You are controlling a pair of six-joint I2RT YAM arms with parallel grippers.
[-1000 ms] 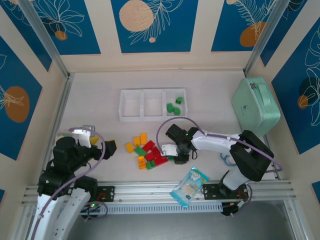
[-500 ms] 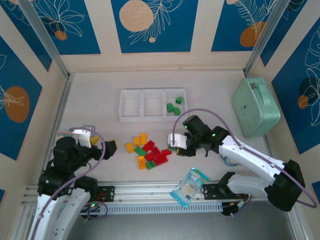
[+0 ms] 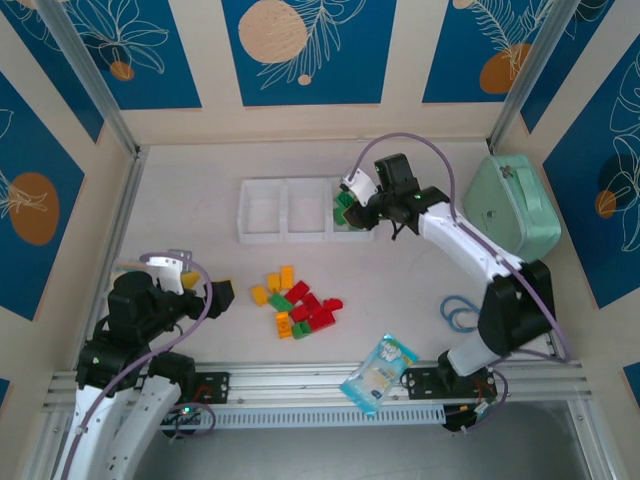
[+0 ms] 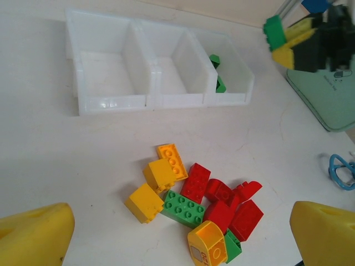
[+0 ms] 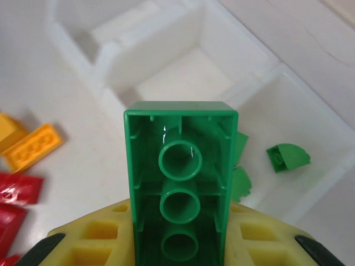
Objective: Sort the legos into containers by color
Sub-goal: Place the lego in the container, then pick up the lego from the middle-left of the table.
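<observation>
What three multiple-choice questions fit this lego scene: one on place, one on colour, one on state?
1. Where is the right claw? A by the snack packet; B over the loose pile; C over the right-end bin.
2. Its brick is: A red; B green; C yellow.
3. The left claw is: A open, empty; B shut on a red brick; C shut on the packet.
C, it hangs above that bin; B, the wrist view shows green plastic; A, its fingers stand wide apart.

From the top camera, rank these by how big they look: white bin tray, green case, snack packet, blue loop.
1. Green case and white bin tray: too alike to rank.
2. Snack packet.
3. Blue loop, smallest.
</observation>
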